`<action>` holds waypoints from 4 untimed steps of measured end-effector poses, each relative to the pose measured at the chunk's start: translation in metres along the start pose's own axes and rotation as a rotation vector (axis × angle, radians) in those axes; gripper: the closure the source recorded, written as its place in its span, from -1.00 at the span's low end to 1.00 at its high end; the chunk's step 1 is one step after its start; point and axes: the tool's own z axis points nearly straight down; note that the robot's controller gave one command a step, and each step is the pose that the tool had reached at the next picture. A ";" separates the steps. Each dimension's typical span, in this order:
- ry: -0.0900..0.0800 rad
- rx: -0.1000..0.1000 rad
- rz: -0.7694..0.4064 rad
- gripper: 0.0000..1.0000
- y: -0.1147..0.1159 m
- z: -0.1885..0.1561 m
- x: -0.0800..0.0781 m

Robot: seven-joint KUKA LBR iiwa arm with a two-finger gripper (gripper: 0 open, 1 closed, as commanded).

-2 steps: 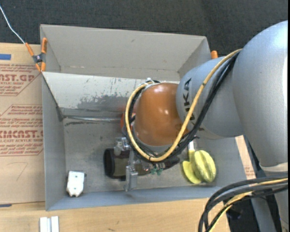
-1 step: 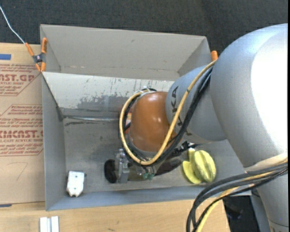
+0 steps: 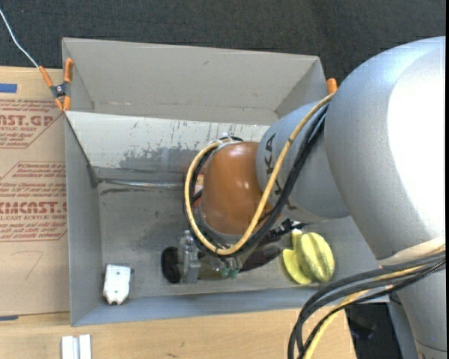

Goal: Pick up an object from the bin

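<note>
The jaws sit low by the bin's (image 3: 81,223) front wall, just beside a small black round thing (image 3: 170,264). I cannot tell whether they are spread or pressed together. Best to centre over it, keep clear of the wall, then lift straight up.

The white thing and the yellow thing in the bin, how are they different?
The white thing is boxy; the yellow thing is rounded and lumpy. The white thing looks smaller than the yellow thing. The white thing lies in the open near the left corner; the yellow thing sits on the right, close under the arm. Both rest on the bin floor by the near wall.
</note>
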 end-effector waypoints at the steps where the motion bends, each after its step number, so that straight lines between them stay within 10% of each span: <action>1: 0.000 0.000 0.000 1.00 0.000 0.000 0.000; 4: 0.000 0.000 0.000 1.00 0.000 0.000 0.000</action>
